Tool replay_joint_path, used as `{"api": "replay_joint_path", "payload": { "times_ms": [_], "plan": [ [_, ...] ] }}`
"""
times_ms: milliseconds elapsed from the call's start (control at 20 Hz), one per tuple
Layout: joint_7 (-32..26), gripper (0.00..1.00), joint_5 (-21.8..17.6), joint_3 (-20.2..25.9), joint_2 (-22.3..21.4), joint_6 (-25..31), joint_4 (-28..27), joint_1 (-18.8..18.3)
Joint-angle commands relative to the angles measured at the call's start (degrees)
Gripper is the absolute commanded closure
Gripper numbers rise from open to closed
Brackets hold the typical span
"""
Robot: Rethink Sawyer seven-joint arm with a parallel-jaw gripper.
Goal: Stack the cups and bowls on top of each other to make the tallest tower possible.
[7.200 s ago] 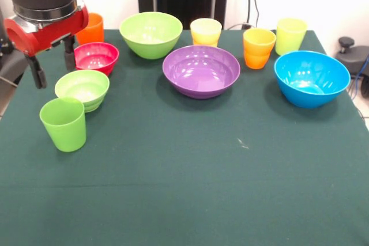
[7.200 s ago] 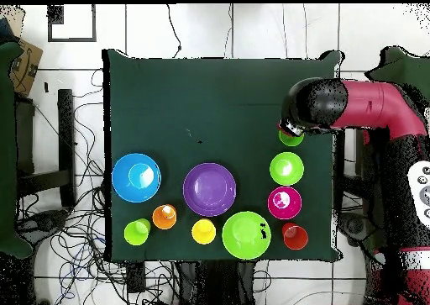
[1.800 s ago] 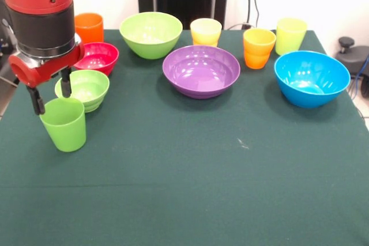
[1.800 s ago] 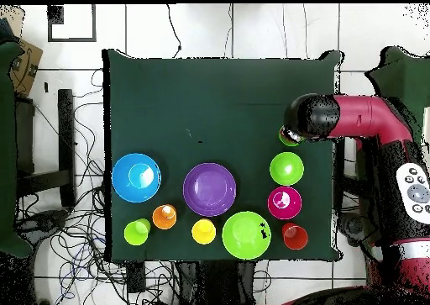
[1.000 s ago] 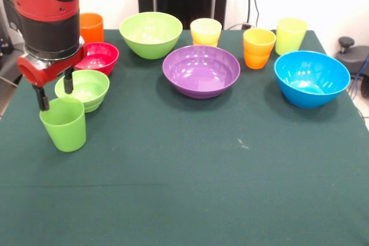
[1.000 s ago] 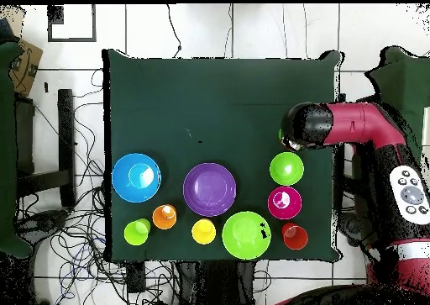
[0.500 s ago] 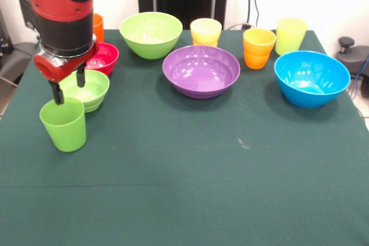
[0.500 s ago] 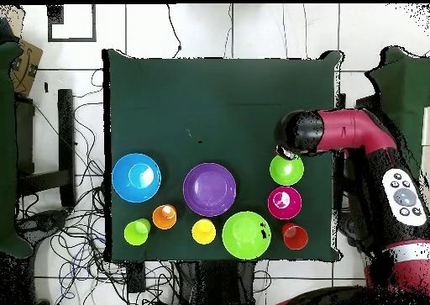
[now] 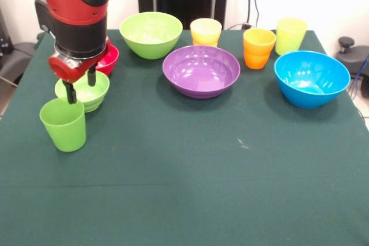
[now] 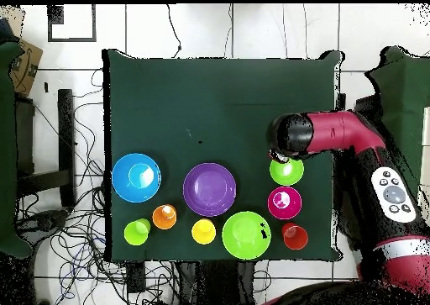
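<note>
My gripper (image 9: 81, 89) is open, with nothing between its fingers. It hangs over the small lime green bowl (image 9: 86, 91), and one fingertip (image 9: 71, 97) is just behind the far rim of the green cup (image 9: 64, 126). The arm partly hides the small red bowl (image 9: 109, 59). Further along are the large lime green bowl (image 9: 151, 34), the purple bowl (image 9: 201, 71) and the blue bowl (image 9: 311, 78). Pale yellow (image 9: 206, 31), orange-yellow (image 9: 258, 48) and yellow-green (image 9: 290, 36) cups stand at the back. Each stands alone. From overhead the arm (image 10: 336, 134) covers the green cup.
The orange cup (image 10: 295, 235) shows only overhead, beside the red bowl (image 10: 285, 202) near the table's corner. The dark green cloth (image 9: 190, 177) covers the whole table. Cables and chair legs lie on the floor around it.
The arm has come down and across to over the small lime green bowl, and the open gripper is now close to the green cup's rim. The cup and bowls have not moved.
</note>
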Motion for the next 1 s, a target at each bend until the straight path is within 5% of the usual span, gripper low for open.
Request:
{"api": "replay_joint_path", "payload": {
  "times_ms": [50,500,1000],
  "plan": [
    [-3.29,0.0,-5.73,-3.23,6.48,-2.51,-3.27,1.91],
    [-4.88,0.0,-8.4,-4.81,8.5,-2.46,-6.15,2.68],
    [-2.59,0.0,-9.6,-5.97,7.37,-5.07,-3.09,2.91]
  ]
}}
